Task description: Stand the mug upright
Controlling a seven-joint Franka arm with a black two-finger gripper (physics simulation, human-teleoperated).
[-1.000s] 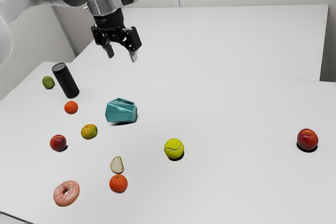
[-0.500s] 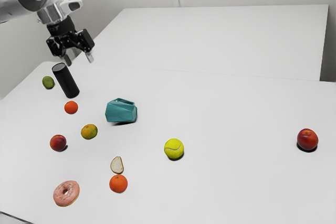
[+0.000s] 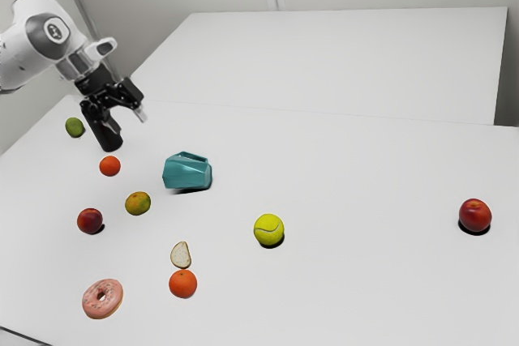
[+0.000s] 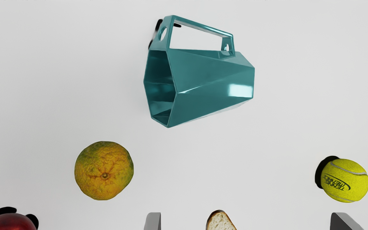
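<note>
the mug (image 4: 208, 80) lies on its side, its flat facets probably stopping any roll; the gripper (image 4: 249, 221) stands wide open and empty, presumably to fit around it.

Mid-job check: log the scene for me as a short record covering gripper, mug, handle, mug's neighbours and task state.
gripper: open, holding nothing, above the table
mug: teal, lying on its side
mug opening: faces the exterior view's left
handle: angular loop, clear of the gripper
neighbour, opening side: mottled green-orange citrus, not touching the mug
neighbour, base side: tennis ball, not touching the mug
task state: mug not yet upright
</note>
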